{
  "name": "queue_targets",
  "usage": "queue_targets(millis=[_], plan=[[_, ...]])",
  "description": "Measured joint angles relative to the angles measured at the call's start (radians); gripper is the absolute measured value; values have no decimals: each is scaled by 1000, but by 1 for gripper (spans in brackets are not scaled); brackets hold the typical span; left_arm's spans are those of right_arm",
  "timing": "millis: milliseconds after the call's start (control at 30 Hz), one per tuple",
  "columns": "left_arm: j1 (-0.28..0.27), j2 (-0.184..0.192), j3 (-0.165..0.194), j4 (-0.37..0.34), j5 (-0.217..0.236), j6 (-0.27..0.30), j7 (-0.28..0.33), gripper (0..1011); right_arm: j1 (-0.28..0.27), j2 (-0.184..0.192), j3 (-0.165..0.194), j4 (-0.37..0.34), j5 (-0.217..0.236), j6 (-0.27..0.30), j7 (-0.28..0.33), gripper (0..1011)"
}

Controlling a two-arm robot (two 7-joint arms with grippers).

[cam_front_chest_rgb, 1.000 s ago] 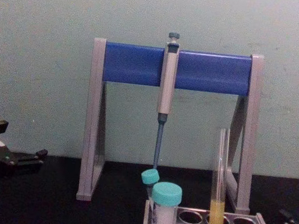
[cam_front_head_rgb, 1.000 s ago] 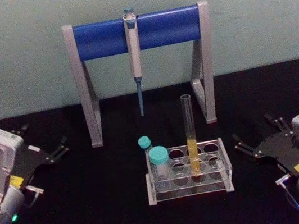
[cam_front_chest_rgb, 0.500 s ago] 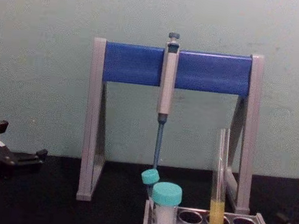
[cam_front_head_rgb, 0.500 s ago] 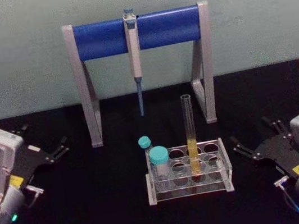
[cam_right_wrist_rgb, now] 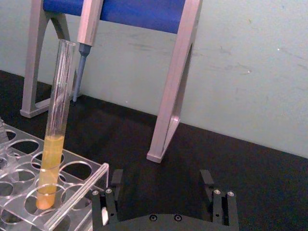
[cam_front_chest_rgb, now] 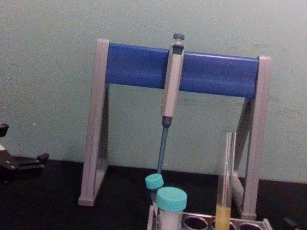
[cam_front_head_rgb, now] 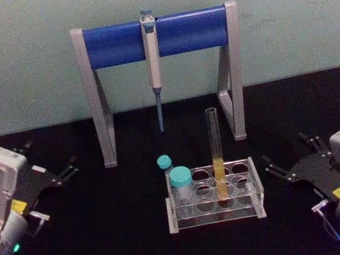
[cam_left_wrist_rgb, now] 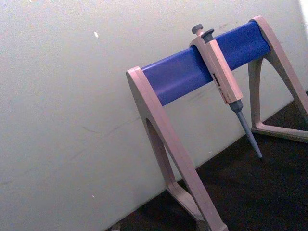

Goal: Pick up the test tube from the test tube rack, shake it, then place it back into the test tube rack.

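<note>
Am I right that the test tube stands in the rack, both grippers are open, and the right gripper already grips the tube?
Not quite. The right gripper grips nothing: the head view shows it open, beside the test tube rack and apart from the test tube. The tube does stand in the rack, and the left gripper is open too.

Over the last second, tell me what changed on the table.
Only the right gripper moved: it crept slightly left toward the rack, fingers open and apart from it. Nothing was grasped or released. The tube stands upright in the rack as before, and the left gripper stays parked at the left, open.
</note>
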Motion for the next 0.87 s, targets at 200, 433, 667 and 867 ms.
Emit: queue_targets(millis=[200,433,667,867], plan=[[0,0,0,0,0,0,0,1010,0,1,0,-1,0,0,-1,1000],[0,0,0,0,0,0,0,1010,0,1,0,-1,0,0,-1,1000],[0,0,0,0,0,0,0,1010,0,1,0,-1,1,0,-1,1000],[0,0,0,0,0,0,0,1010,0,1,0,-1,1,0,-1,1000]])
